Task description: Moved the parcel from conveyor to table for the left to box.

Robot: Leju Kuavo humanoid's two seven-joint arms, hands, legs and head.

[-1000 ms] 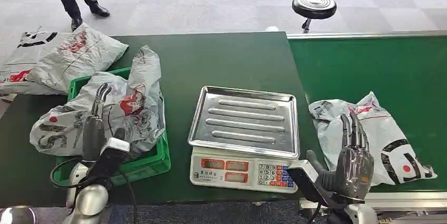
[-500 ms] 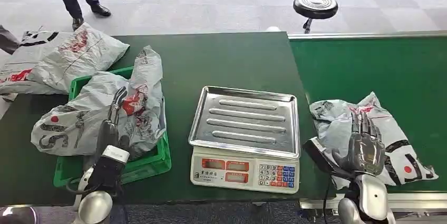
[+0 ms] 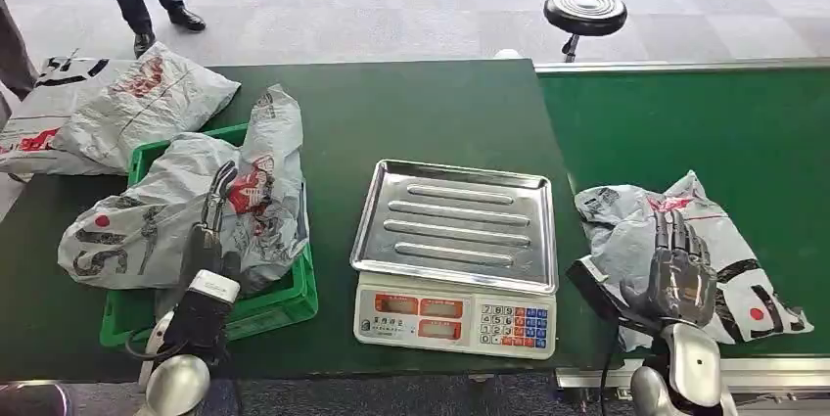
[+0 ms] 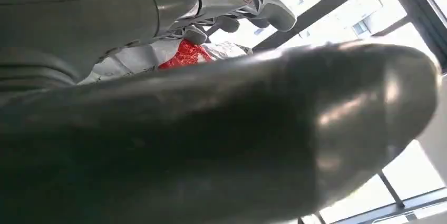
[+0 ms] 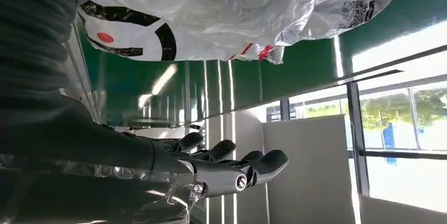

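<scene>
Green conveyor beside the surface: right hand hovers over the parcel, fingers spread, empty; left hand rests released on bagged parcels; close deep around a fold before lifting.

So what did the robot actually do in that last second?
The right hand dropped from upright at the belt's near edge onto the grey parcel on the conveyor, fingers spread, not yet gripping. The left hand shifted right over the bags in the green crate. The parcel, scale and stool stayed put.
</scene>
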